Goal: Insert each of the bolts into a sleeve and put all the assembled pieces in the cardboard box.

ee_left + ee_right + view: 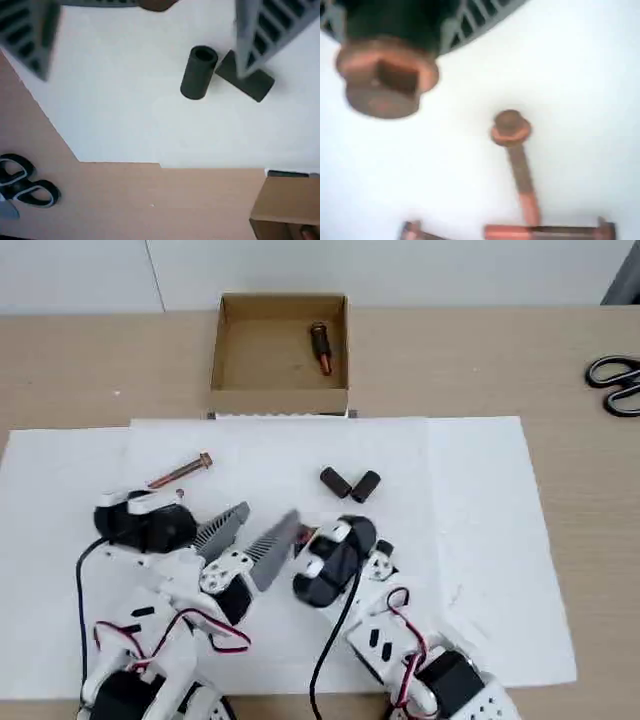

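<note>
High view: a loose bolt [180, 472] lies on the white sheet [470, 540] at the left, just beyond the left arm and apart from its tool; the left tool [250, 533] stands with its fingers apart and nothing between them. The cardboard box [280, 400] sits on the tabletop [100, 360] past the sheet's far edge, with one assembled piece [321, 348] inside. The right tool [306, 540], just beside the left one, is clamped on a held bolt [387, 80], whose head protrudes below a dark part. Two sleeves [350, 483] lie just beside one another on the sheet, beyond both tools and touched by neither. Scissors [615, 385] rest at the tabletop's far right.
</note>
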Robot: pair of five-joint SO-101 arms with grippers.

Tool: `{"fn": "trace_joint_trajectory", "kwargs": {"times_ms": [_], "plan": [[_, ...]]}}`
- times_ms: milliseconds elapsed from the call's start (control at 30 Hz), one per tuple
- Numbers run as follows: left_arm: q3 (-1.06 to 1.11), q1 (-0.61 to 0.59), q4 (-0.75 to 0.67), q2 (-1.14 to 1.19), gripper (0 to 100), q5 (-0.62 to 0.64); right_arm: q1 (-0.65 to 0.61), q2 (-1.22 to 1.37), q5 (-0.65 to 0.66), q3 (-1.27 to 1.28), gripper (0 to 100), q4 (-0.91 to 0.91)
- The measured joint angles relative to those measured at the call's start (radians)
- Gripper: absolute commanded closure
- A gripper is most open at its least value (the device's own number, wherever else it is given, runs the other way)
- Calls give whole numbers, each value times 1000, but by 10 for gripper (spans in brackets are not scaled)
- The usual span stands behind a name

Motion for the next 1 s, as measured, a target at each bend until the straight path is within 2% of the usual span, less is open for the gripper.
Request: {"fn": "trace_joint_trajectory", "kwargs": {"times_ms": [67,200,333,467,700,867,1000], "plan": [[-2,-44,0,0,972,-28,63,0,-40,0,995,0],[55,-160,-20,0,994,-127,153,0,-107,0,995,0],[218,-256,-129,0,994,-236,239,6,-133,-21,995,0],[370,-281,-258,0,994,-299,327,95,-206,-160,995,0],[405,-281,-292,2,994,-354,374,559,-219,-516,995,-8],[405,-281,-184,2,994,-496,377,927,-218,-781,995,-80],[405,-281,-146,2,994,-562,382,1197,-110,-945,995,-193]]}}
